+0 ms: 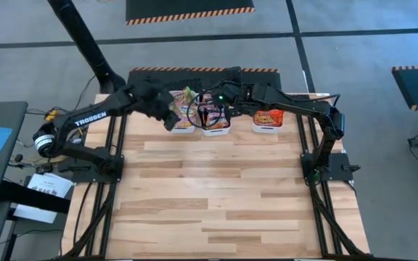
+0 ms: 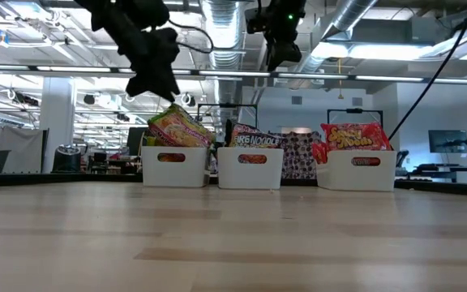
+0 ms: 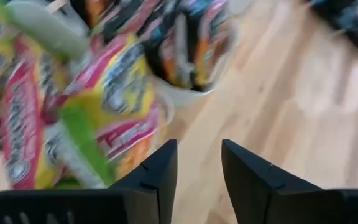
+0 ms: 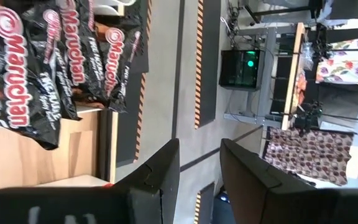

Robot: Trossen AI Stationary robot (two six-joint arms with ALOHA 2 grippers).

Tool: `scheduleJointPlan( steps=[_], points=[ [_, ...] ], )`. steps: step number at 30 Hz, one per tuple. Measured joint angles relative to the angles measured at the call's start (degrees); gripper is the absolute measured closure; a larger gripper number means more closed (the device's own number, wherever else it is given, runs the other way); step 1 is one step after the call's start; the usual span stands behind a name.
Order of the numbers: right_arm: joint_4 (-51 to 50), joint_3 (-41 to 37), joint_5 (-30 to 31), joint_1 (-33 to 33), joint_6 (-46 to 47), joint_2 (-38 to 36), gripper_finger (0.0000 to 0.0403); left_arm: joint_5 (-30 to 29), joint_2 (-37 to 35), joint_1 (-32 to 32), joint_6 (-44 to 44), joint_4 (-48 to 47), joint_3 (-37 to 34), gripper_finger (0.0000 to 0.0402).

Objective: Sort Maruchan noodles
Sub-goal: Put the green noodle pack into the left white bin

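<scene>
Three white trays stand in a row at the table's far edge. The left tray (image 2: 174, 166) holds green-yellow Maruchan noodles (image 2: 177, 128), the middle tray (image 2: 250, 168) holds dark packets (image 2: 254, 139), and the right tray (image 2: 357, 169) holds red packets (image 2: 353, 136). My left gripper (image 3: 199, 149) hangs open above the left tray's near side, nothing between its fingers; the green-yellow packets (image 3: 104, 93) lie just beyond it. My right gripper (image 4: 199, 146) hovers open and empty over the middle tray, with the dark packets (image 4: 42, 62) to one side of it.
The bare wooden tabletop (image 1: 216, 196) stretches from the trays to the near edge. Black-and-orange tape (image 1: 202, 70) marks the far edge behind the trays. Both arms (image 1: 85, 119) (image 1: 303, 109) reach in from the sides above the tray row.
</scene>
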Motion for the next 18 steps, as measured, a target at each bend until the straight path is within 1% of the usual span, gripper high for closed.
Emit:
scheduleJointPlan(
  steps=[2, 10, 14, 18],
  points=[
    [0.0, 0.0, -0.9, 0.0, 0.0, 0.0, 0.0264, -1.5, 0.0, -0.4, -1.4, 0.2, -1.3, 0.0294],
    [0.1, 0.0, -1.4, 0.0, 0.0, 0.0, 0.0264, -2.4, 0.3, -0.2, -3.9, 2.3, -6.2, 0.0294],
    [0.2, 0.0, -1.4, 0.0, 0.0, 0.0, 0.0264, -5.1, 3.1, 0.0, -3.9, 1.6, -6.6, 0.0294],
    [0.2, 0.0, -1.3, 0.0, -0.1, 0.0, 0.0264, -6.6, 7.8, 0.0, -3.8, 3.1, -6.6, 0.0294]
  ],
)
